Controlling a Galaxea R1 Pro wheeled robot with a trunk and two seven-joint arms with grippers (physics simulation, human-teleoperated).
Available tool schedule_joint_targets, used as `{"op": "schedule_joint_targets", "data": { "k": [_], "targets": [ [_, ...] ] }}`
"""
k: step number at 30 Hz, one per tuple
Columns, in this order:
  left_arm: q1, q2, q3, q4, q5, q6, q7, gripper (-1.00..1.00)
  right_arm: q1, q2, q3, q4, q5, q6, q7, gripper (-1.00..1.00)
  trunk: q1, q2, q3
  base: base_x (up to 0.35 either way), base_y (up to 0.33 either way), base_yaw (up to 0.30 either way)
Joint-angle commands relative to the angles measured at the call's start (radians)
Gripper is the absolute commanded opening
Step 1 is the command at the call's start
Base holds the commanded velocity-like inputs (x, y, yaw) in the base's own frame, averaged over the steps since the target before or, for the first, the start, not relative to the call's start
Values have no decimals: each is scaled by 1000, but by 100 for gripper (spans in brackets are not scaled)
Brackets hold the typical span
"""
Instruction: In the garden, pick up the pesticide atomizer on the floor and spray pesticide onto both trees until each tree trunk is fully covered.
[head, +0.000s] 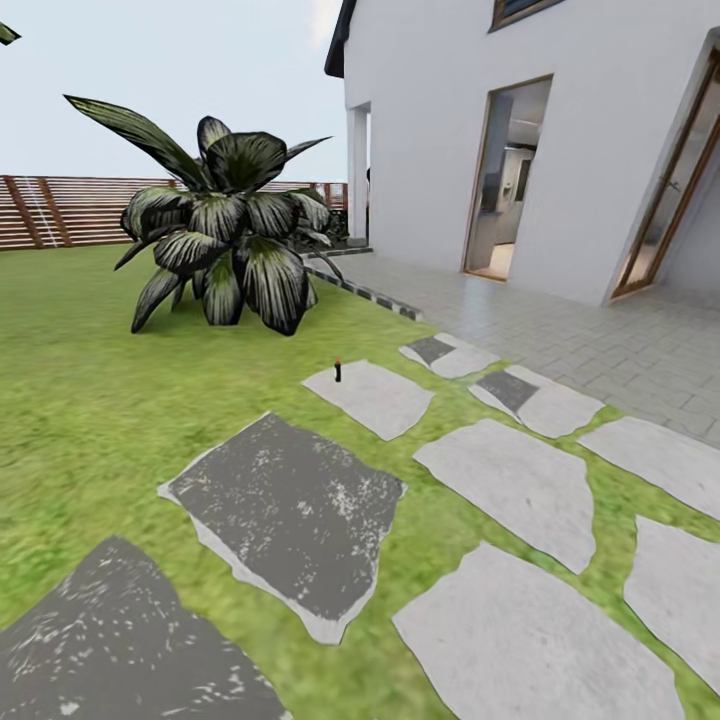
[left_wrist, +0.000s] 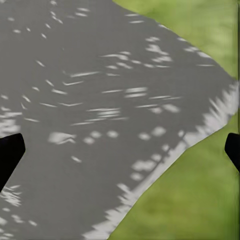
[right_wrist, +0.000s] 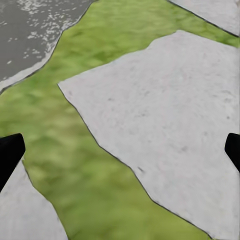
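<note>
A wide green lawn spread out from the head view, ringed at the far left by a brown slatted fence. On the right stood a white house with an open doorway and a tiled patio along its wall. Flat paving slabs crossed the grass toward the camera: dark grey ones on the left, pale ones on the right. A low plant with broad, dark striped leaves grew on the lawn near the house corner. A tiny dark upright object with a reddish top stood at the edge of a pale slab; it was too small to identify, though it may have been the atomizer.

Both arms pointed down at the ground. The left gripper hung above a dark, white-flecked slab beside grass. Its two black fingertips showed at opposite edges of the wrist view, spread wide, with nothing between them.

The right gripper hung over a pale slab and a strip of grass. Its fingertips were likewise spread wide and held nothing.
</note>
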Motion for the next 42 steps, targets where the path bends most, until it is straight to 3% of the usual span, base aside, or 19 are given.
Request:
{"op": "schedule_joint_targets", "data": {
  "k": [1, 42],
  "targets": [
    [0, 0, 0, 0, 0, 0, 0, 100, 0, 0, 0, 0, 0, 0, 0, 100, 0, 0, 0, 334, -114, 0],
    [0, 0, 0, 0, 0, 0, 0, 100, 0, 0, -1, 0, 0, 0, 0, 100, 0, 0, 0, 315, -152, 0]
  ]
}}
